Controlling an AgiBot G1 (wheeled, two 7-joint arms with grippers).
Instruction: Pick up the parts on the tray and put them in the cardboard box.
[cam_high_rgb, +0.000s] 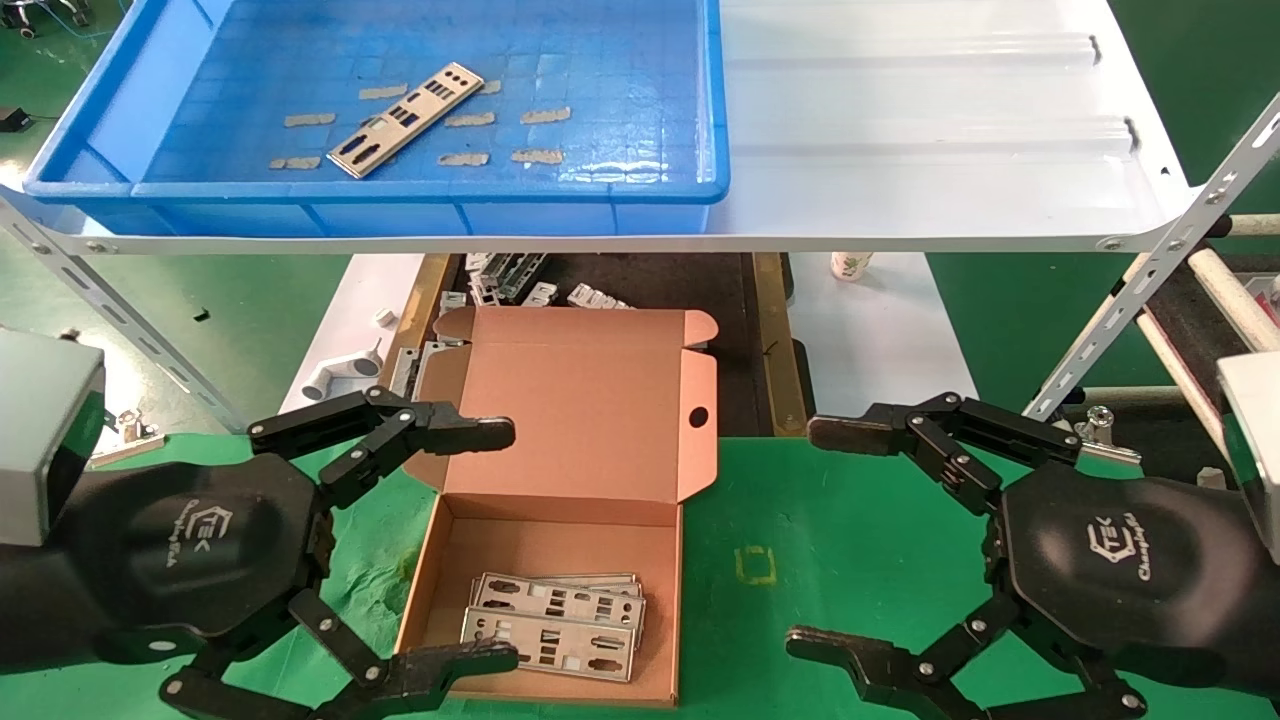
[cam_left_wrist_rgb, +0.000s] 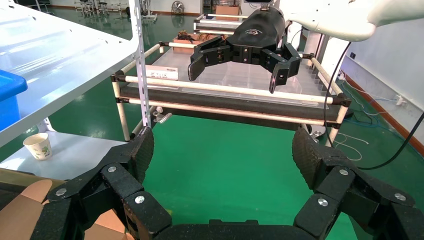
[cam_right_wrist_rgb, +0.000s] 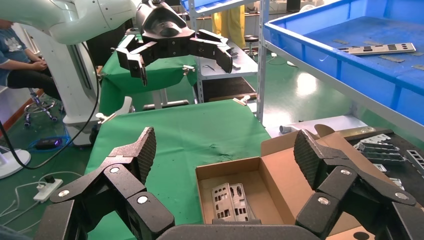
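Parts: one (cam_high_rgb: 405, 119) left on tray (cam_high_rgb: 640, 190) at 11 o'clock; both end effectors, left (cam_high_rgb: 500, 545) and right (cam_high_rgb: 805, 535), spread wide, empty, flanking cardboard box (cam_high_rgb: 560, 520).

Cardboard box (cam_high_rgb: 560, 540): top stood open; raised lid (cam_high_rgb: 590, 400) walled its far side, and a stack of plates (cam_high_rgb: 555, 625) covered the near floor. Green table (cam_high_rgb: 850, 560): bare right of the box. White shelf (cam_high_rgb: 930, 130) overhung the table's far edge; its right half lay bare beside the blue tray (cam_high_rgb: 150, 190). Tray floor open around one plate (cam_high_rgb: 405, 120).
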